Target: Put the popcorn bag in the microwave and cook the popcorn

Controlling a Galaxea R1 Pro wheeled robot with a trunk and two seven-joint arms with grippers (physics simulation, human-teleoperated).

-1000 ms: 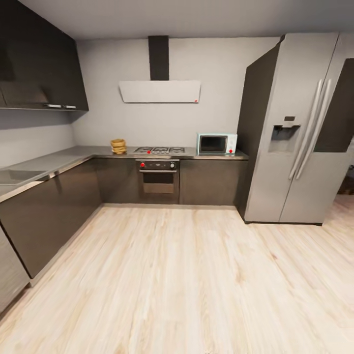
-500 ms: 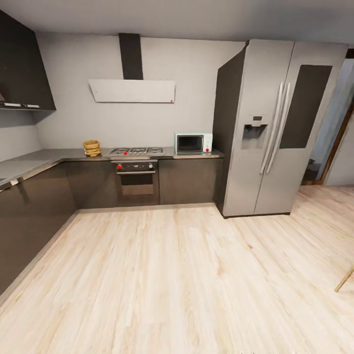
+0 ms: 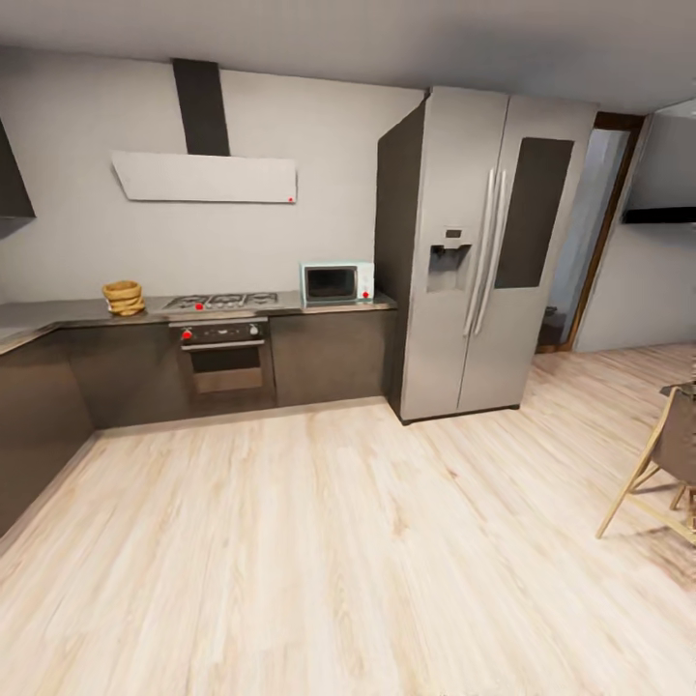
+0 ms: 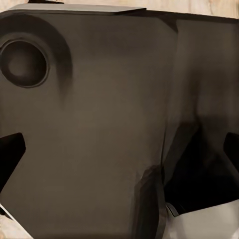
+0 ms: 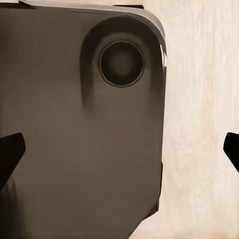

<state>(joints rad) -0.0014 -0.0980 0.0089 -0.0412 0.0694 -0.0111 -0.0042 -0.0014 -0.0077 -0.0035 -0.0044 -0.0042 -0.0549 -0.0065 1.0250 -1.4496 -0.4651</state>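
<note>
Popcorn's small golden-tan crumpled paper bag point(image 3: 123, 297) sits far across the room from me, on the long grey brushed-steel surface point(image 3: 58, 312) above the dark cabinet fronts. It looks squat and ribbed with horizontal folds, its mouth upward, standing just beside the steel gas hob with red knobs point(image 3: 220, 302) and apart from everything else. Beyond the hob, at the surface's other end, the pale mint-blue boxy microwave point(image 3: 336, 282) stands with its dark glass door shut, close against the tall silver double-door refrigerator point(image 3: 478, 251). A black built-in oven with a steel handle point(image 3: 223, 354) sits under the hob, and a flat white extractor hood point(image 3: 204, 177) hangs on the wall above it. Pale wood-plank floor point(image 3: 348, 541) stretches between me and the cabinets; a wooden-legged chair point(image 3: 667, 464) shows at one edge. Both my wrist cameras face dark rounded panels of my own body point(image 4: 89, 124), with only black finger edges at the borders, so I cannot tell how my jaws stand.
</note>
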